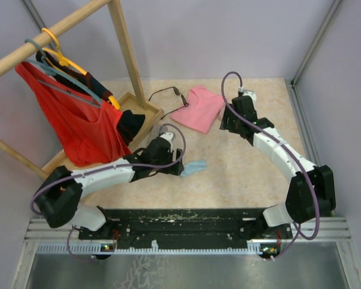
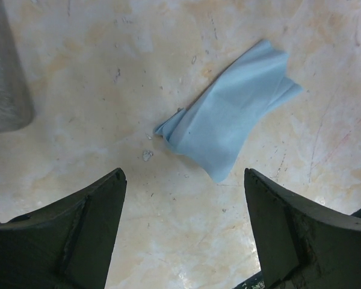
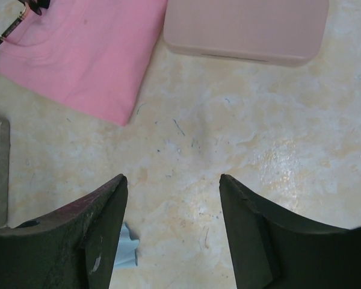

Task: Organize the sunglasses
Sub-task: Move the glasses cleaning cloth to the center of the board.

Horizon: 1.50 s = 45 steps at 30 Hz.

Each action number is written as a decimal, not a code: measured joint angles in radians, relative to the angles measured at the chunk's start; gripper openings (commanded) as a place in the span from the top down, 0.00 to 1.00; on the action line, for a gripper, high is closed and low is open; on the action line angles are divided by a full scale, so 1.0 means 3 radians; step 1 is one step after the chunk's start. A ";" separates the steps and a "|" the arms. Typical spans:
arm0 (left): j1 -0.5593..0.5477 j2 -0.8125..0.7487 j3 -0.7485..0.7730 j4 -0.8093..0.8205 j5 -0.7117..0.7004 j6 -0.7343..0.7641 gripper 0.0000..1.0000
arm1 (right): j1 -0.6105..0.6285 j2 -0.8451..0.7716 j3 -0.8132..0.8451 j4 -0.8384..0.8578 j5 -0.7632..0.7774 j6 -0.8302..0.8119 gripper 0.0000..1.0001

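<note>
One pair of thin, dark wire-framed sunglasses (image 1: 176, 92) lies at the back of the table, its arm resting on a pink cloth (image 1: 200, 108). In the right wrist view only a tip of the sunglasses (image 3: 12, 27) shows at the top left corner. My left gripper (image 1: 182, 167) hovers open over bare table, just short of a light-blue cloth (image 2: 228, 114); nothing is between its fingers (image 2: 78, 229). My right gripper (image 3: 171, 180) is open too and empty, over bare table in front of a pink case (image 3: 246, 30) and the pink cloth (image 3: 84, 54).
A grey case (image 2: 6, 78) lies left of the left gripper. A wooden rack (image 1: 126, 54) with hangers and a red garment (image 1: 84, 126) fills the back left. Walls close the table's back and sides.
</note>
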 measured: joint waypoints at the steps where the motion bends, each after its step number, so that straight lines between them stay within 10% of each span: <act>1: -0.0017 0.0074 -0.0017 0.0020 0.0010 -0.0037 0.16 | 0.0000 -0.0031 -0.0024 0.0010 -0.0031 0.0001 0.37; 25: -0.0276 0.1404 0.0710 0.0595 0.0272 -0.0249 0.78 | -0.0001 -0.0893 -0.0332 0.0028 -0.0058 -0.0043 0.38; 29: -0.0369 0.1757 0.1111 0.0692 0.0403 -0.0142 0.73 | -0.0004 -0.1005 -0.0332 0.0036 0.0033 -0.0078 0.38; 36: -0.0668 0.1963 0.1427 0.0782 0.0570 0.0020 0.31 | -0.0167 -0.0952 -0.0332 0.0048 0.0097 -0.0109 0.35; 45: -0.0621 0.1008 0.0852 0.0627 0.0095 0.0102 0.23 | -0.0409 0.0228 0.0443 -0.0081 -0.0029 -0.0189 0.34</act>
